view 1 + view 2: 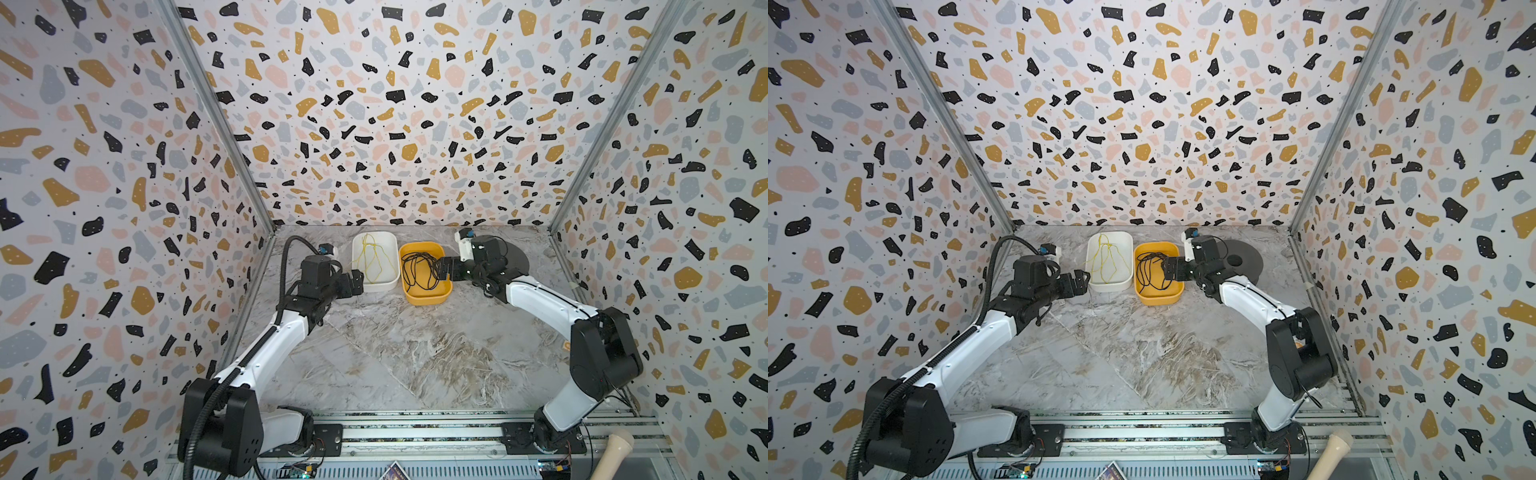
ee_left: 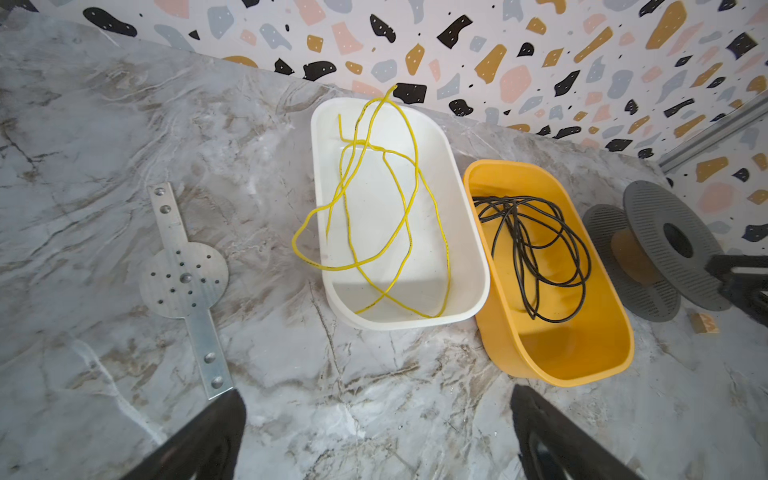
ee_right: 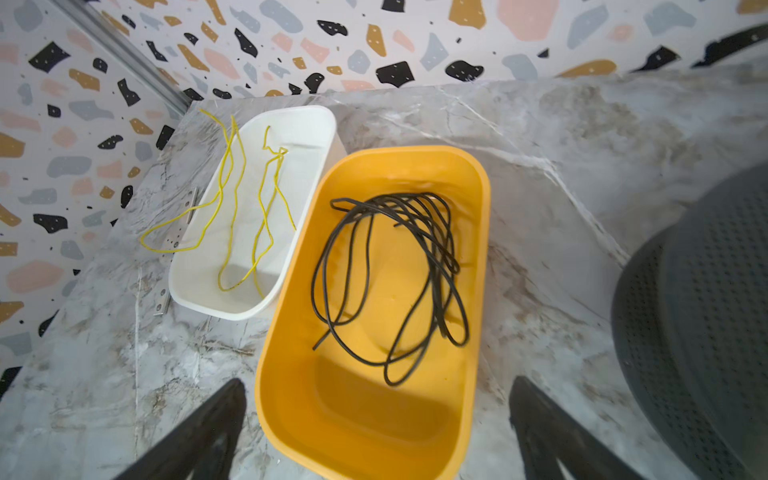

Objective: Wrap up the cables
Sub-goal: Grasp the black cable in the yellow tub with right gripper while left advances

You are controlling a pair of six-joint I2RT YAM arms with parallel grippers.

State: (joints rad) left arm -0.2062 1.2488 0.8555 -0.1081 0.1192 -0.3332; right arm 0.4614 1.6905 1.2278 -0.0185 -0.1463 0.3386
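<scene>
The cables are one thin black cord [image 1: 419,269] [image 1: 1152,272] lying in loose loops inside a yellow bin [image 1: 428,300] [image 1: 1160,300] and one thin yellow cord in a white bin. In the wrist views the black cord [image 2: 515,224] [image 3: 432,224] rests on the floor of the yellow bin [image 2: 561,365] [image 3: 374,436]. My right gripper [image 1: 442,268] [image 1: 1169,268] [image 3: 378,386] is open over the bin's right edge, above the cord and holding nothing. My left gripper [image 1: 355,280] [image 1: 1079,280] [image 2: 376,395] is open and empty over bare table, left of the white bin.
A white bin [image 1: 376,286] [image 2: 415,322] with a thin yellow cord [image 1: 374,257] [image 2: 411,195] stands touching the yellow bin's left side. A grey spool [image 1: 515,257] [image 2: 673,245] [image 3: 706,311] sits right of the yellow bin. A metal plate [image 2: 185,278] lies flat on the table.
</scene>
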